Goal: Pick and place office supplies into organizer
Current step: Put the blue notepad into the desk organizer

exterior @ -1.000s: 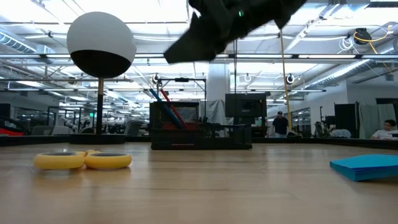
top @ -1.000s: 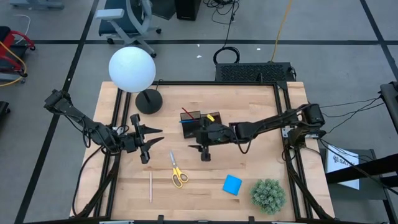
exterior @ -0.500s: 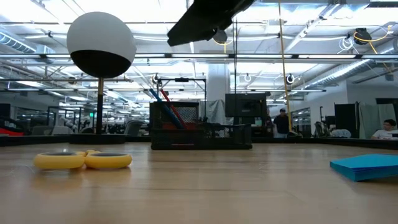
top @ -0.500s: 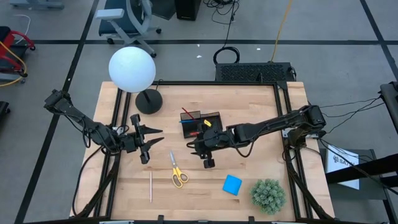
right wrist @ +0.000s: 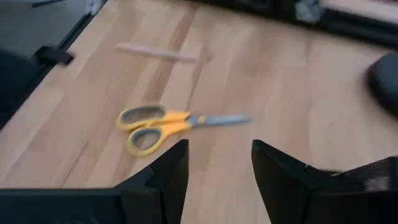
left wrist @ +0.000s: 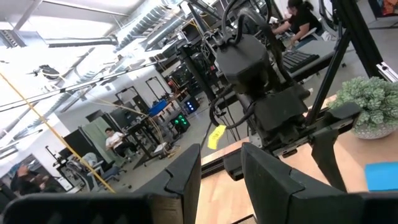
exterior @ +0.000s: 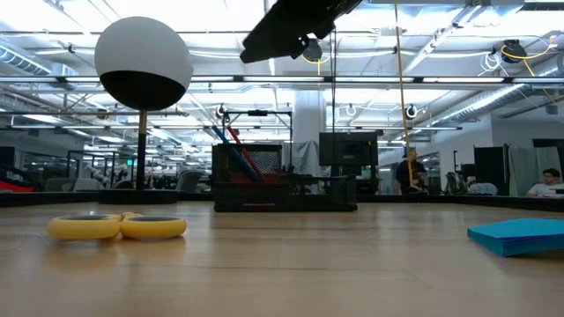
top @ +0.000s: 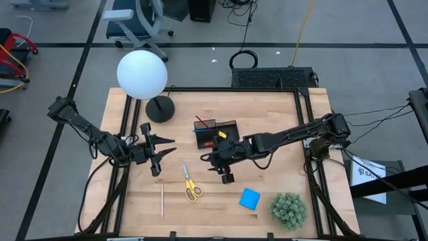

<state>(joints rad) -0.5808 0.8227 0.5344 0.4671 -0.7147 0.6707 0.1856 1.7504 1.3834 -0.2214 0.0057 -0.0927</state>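
Observation:
The yellow-handled scissors point(top: 191, 185) lie flat on the table, also seen in the right wrist view point(right wrist: 168, 124). A pale wooden pencil point(top: 162, 201) lies near the front left. The blue notepad point(top: 249, 198) lies front right. The black organizer point(top: 217, 131) stands mid-table with red and blue pens leaning in it. My right gripper point(top: 216, 166) hangs open above the table between organizer and scissors, nothing between its fingers point(right wrist: 217, 171). My left gripper point(top: 162, 155) waits open at the left, above the table.
A white globe lamp point(top: 142, 72) on a round black base point(top: 160, 109) stands at the back left. A green spiky plant ball point(top: 289, 209) sits at the front right corner. Bare wood lies between the scissors and the notepad.
My right gripper has risen and drawn away from the organizer toward the near edge and the scissors, turning a little as it went; it is still moving. Nothing on the table has moved.

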